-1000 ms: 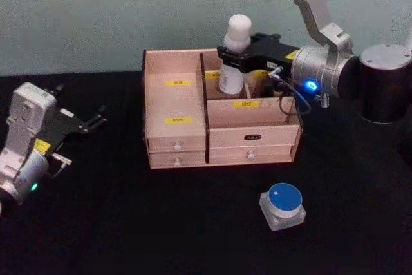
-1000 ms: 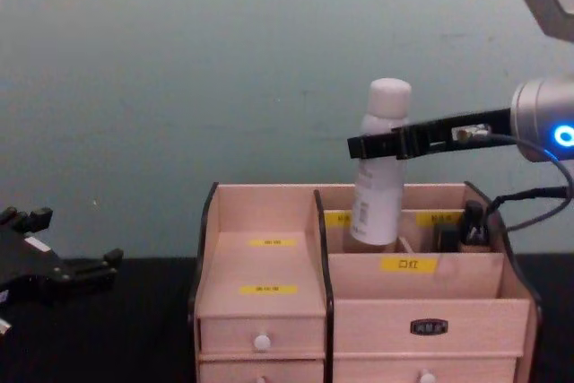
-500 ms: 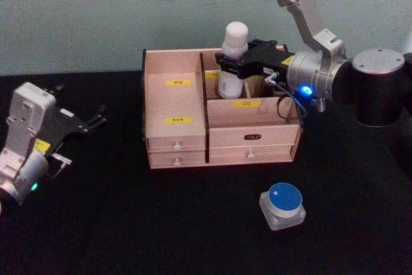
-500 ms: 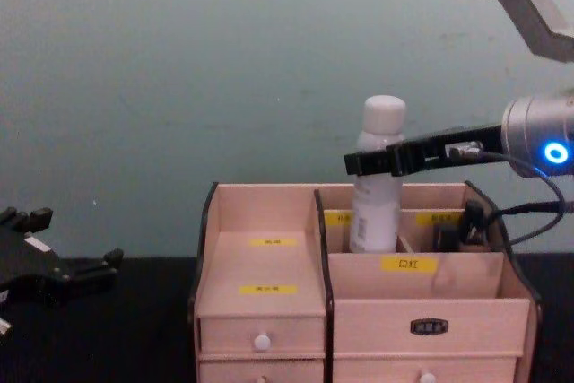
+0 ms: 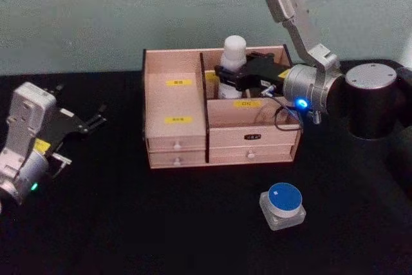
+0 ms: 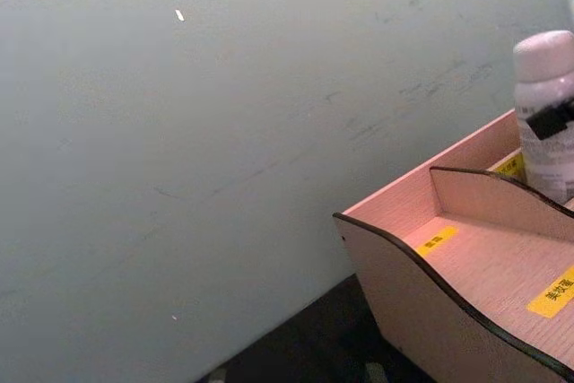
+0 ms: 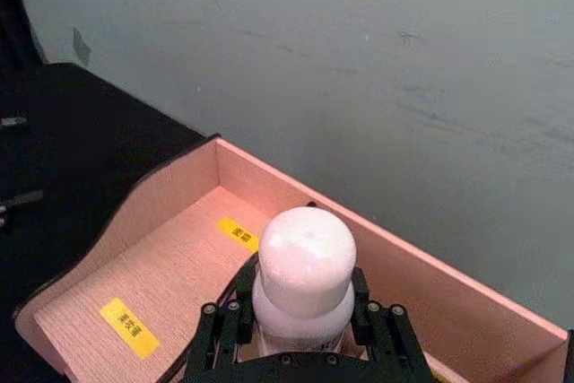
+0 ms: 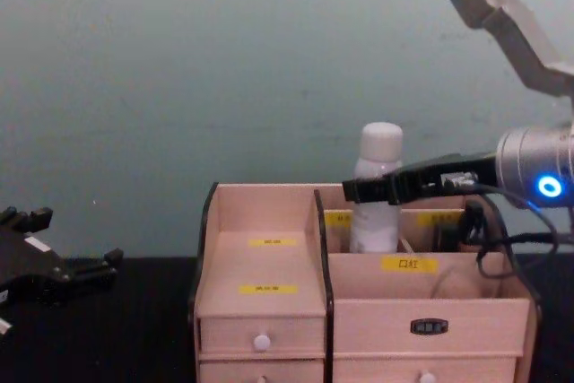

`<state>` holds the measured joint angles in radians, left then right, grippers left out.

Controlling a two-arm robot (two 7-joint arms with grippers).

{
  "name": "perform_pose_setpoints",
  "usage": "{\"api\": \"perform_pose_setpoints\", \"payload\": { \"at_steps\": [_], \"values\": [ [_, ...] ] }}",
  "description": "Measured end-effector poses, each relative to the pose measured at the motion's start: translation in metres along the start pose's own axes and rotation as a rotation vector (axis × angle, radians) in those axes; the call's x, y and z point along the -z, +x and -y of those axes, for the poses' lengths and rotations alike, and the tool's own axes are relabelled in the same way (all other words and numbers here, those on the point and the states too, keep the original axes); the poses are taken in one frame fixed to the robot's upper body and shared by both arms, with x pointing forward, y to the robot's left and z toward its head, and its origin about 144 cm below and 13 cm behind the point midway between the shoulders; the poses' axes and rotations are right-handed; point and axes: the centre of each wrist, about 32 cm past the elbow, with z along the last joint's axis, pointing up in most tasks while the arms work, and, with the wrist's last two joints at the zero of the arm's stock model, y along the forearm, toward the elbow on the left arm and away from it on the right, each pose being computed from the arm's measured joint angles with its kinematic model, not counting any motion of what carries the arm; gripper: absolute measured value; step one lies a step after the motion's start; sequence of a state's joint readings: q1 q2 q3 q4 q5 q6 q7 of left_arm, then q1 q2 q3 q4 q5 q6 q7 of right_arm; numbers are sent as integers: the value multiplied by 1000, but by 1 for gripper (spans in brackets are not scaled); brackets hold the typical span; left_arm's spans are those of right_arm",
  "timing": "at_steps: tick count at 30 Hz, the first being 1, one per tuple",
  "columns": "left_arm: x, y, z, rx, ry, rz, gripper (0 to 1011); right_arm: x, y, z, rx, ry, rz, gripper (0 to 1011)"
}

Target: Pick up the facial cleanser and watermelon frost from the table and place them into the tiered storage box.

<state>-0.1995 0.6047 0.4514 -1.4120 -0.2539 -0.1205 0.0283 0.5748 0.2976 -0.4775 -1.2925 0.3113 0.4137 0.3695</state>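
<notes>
The facial cleanser (image 5: 234,53), a white bottle with a rounded cap, stands upright in a rear compartment of the tiered storage box (image 5: 176,104), just right of the middle divider. My right gripper (image 5: 232,77) is shut on the bottle's body, its black fingers on either side below the cap (image 7: 305,253). From the chest the bottle (image 8: 377,172) rises above the box's back wall (image 8: 260,195). The watermelon frost (image 5: 282,205), a small clear box with a round blue lid, lies on the black table in front of the organiser. My left gripper (image 5: 96,119) is parked open at the far left.
The black table (image 5: 161,223) spreads wide in front of the organiser. A pale green wall (image 5: 96,11) stands close behind it. A dark item (image 8: 448,238) sits in the box's rear right compartment. My right arm's cable (image 5: 286,109) hangs over the box's right side.
My right gripper has come down with the facial cleanser, so the bottle now sits lower inside the rear compartment. The left arm and the watermelon frost have stayed put.
</notes>
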Motion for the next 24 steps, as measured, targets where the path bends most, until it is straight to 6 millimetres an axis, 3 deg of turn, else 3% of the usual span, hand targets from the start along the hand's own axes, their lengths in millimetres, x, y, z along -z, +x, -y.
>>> {"api": "perform_pose_setpoints", "payload": {
  "at_steps": [24],
  "values": [
    [0, 0, 0, 0, 0, 0, 1001, 14, -2, -4, 23, -16, 2, 603]
  ]
}}
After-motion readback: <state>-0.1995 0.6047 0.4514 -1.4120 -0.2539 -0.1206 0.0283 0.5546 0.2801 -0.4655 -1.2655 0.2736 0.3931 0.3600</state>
